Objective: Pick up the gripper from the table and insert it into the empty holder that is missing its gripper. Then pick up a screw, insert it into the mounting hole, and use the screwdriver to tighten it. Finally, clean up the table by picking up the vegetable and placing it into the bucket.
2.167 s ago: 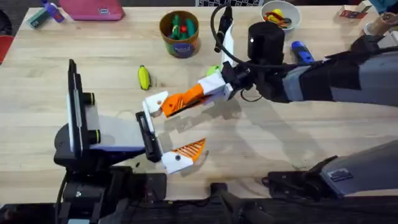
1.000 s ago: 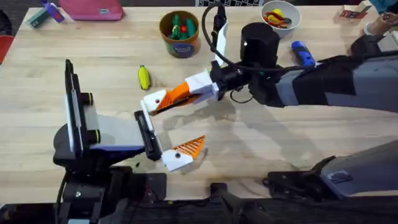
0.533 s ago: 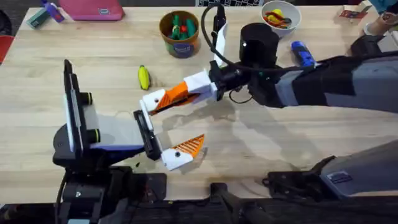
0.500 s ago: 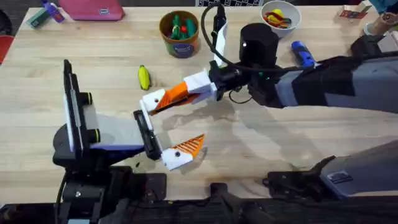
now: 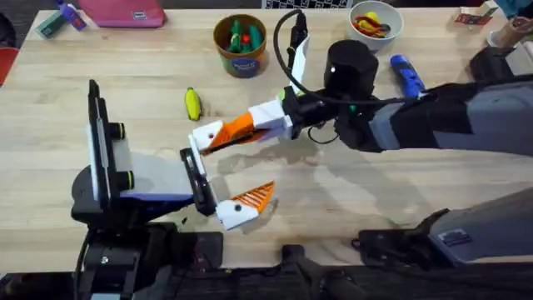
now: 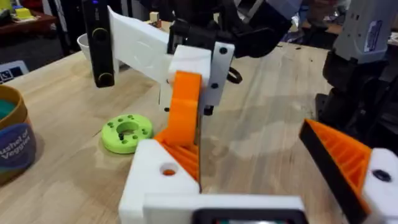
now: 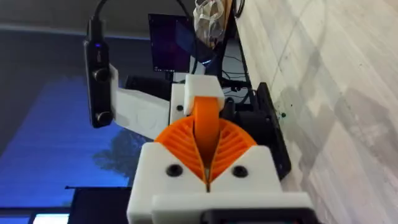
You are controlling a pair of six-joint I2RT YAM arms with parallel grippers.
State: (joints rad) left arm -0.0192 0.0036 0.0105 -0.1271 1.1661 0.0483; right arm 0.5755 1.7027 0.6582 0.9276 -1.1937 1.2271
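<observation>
Above the middle of the tabletop (image 5: 350, 192), the gripper (image 5: 237, 127), a small orange wedge, is held clamped between the white, orange-padded fingers (image 5: 268, 116) of the right gripper (image 5: 260, 121), whose arm is stretched across from the right side. The wedge's far end is pressed against the holder (image 5: 206, 137), the white angular mount on the upper finger of the left gripper (image 5: 229, 171); whether it is fully seated cannot be told. The left gripper's fingers are spread wide apart, with nothing held between them, and the lower finger (image 5: 236, 213) is already fitted with an orange ribbed pad (image 5: 255, 197). In the left wrist view, the wedge (image 6: 185, 102) is seen standing nearly upright over the holder (image 6: 158, 180), which is marked by a round hole. A green disc (image 6: 127, 132) with holes is seen lying flat on the wood just beyond. In the right wrist view, the wedge (image 7: 206, 124) is seen pinched between the two ribbed pads. The vegetable (image 5: 192, 102), yellow with a green end, is left lying behind the holder, apart from it. The bucket (image 5: 240, 42) is set farther back, upright, with green and red items inside. The screwdriver (image 5: 406, 71) is laid at the far right, near a white bowl (image 5: 375, 18).
</observation>
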